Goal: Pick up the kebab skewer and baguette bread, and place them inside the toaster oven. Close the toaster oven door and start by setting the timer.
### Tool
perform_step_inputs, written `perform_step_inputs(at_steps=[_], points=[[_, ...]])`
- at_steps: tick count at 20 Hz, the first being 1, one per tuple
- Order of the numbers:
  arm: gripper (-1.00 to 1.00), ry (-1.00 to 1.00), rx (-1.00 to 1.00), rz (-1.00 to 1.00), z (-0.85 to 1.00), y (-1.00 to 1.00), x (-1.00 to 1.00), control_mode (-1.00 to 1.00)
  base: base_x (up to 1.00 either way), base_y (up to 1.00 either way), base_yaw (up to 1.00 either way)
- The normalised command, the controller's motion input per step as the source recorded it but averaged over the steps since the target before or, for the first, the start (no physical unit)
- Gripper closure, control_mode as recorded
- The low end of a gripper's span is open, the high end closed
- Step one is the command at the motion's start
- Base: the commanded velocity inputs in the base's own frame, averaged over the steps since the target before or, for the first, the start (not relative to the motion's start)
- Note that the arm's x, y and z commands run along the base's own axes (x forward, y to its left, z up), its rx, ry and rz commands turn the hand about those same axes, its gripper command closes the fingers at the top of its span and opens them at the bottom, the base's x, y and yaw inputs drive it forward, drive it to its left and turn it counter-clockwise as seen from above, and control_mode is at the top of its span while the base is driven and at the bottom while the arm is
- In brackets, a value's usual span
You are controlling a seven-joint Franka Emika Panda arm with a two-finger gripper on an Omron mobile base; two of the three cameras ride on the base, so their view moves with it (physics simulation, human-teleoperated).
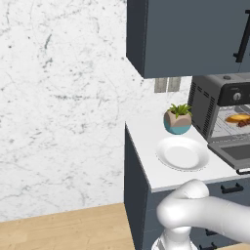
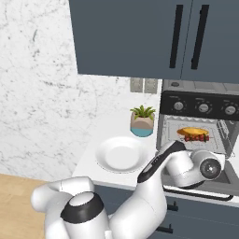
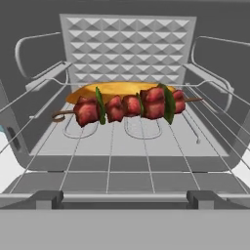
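Kebab skewer (image 3: 128, 105) and baguette bread (image 3: 114, 91) rest mid-frame on the toaster oven (image 2: 198, 122) rack; door (image 1: 233, 152) down, timer unset (jaws spread, empty).

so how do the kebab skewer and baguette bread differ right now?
The kebab skewer is dark red meat chunks with green pieces on a thin stick; the baguette bread is one smooth golden-orange loaf. The skewer lies nearer the open front, the baguette behind it. Both rest crosswise on the toaster oven rack.
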Motion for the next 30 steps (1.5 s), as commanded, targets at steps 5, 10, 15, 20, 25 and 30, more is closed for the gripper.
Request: perform_step_inputs(at_steps=[5,10,15,20,25,30], points=[[-1.0,0.0,0.0,0.0,0.0,0.0,0.21,-1.0,0.0,0.0,0.0],[-1.0,0.0,0.0,0.0,0.0,0.0,0.21,-1.0,0.0,0.0,0.0],[-1.0,0.0,0.0,0.0,0.0,0.0,0.22,-1.0,0.0,0.0,0.0],[-1.0,0.0,0.0,0.0,0.0,0.0,0.21,-1.0,0.0,0.0,0.0],[-1.0,0.0,0.0,0.0,0.0,0.0,0.22,-1.0,0.0,0.0,0.0],[-1.0,0.0,0.0,0.0,0.0,0.0,0.19,-1.0,0.0,0.0,0.0]])
